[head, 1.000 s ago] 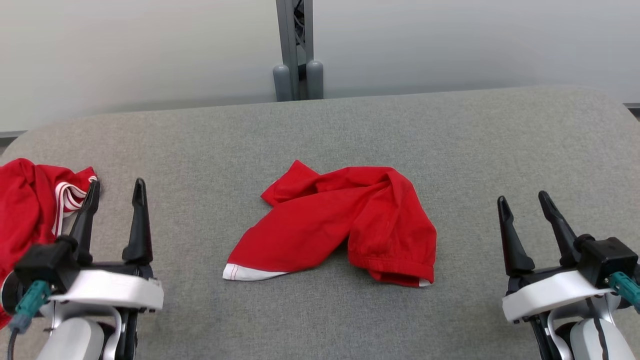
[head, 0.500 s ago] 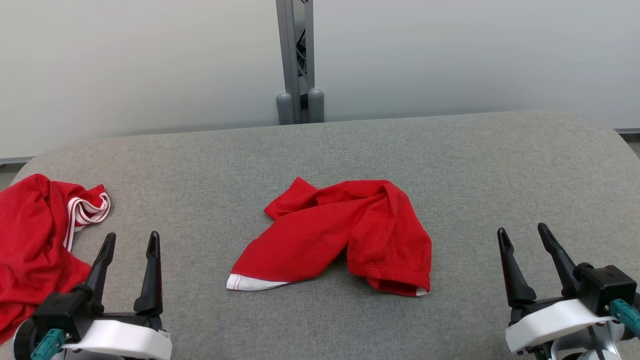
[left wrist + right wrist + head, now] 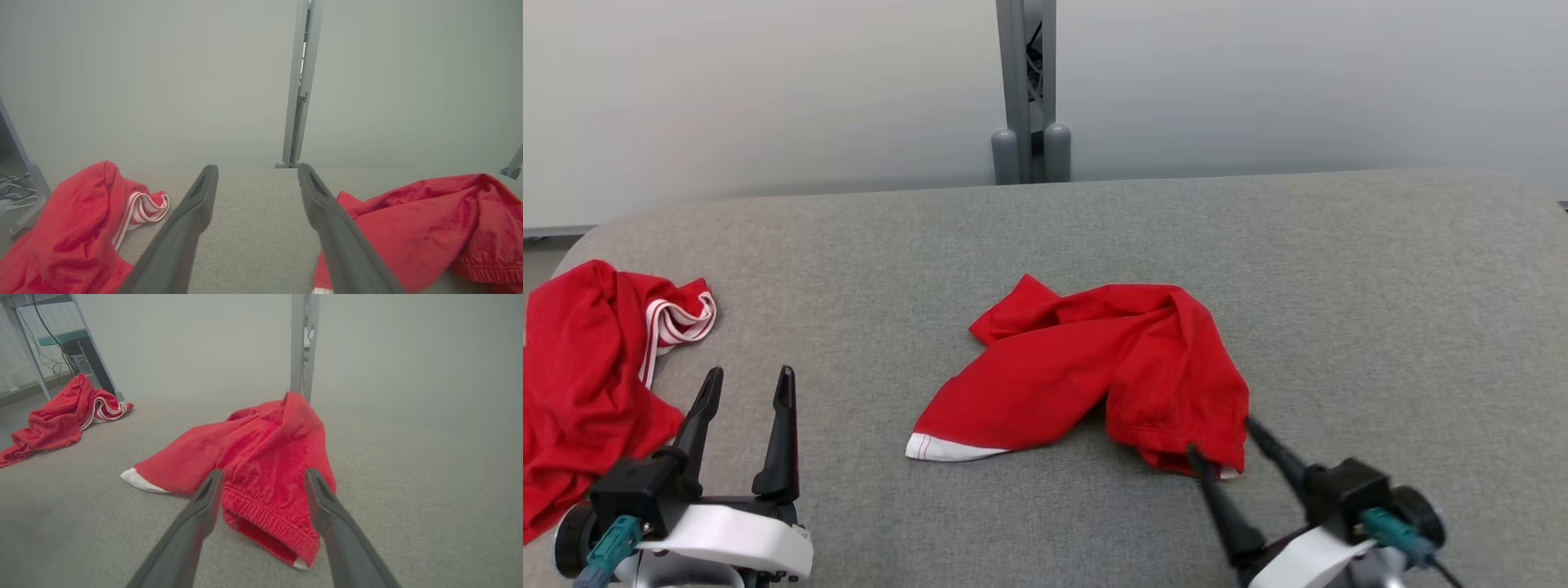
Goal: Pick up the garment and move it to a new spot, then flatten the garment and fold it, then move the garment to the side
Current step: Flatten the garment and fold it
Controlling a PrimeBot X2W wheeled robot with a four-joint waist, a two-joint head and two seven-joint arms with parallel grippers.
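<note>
R gripper jaws wide, empty, tips at near hem of the garment. L gripper wide too, empty, well apart from it. Garment lies crumpled mid-table, not yet lifted. Pick-up, move, flatten, fold, set-aside all left, I'd judge. Another red cloth at L edge.

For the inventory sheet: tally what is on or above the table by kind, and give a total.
Garments: 2, the centre garment and the left garment
Grippers: 2, the left gripper and the right gripper
Total: 4
</note>
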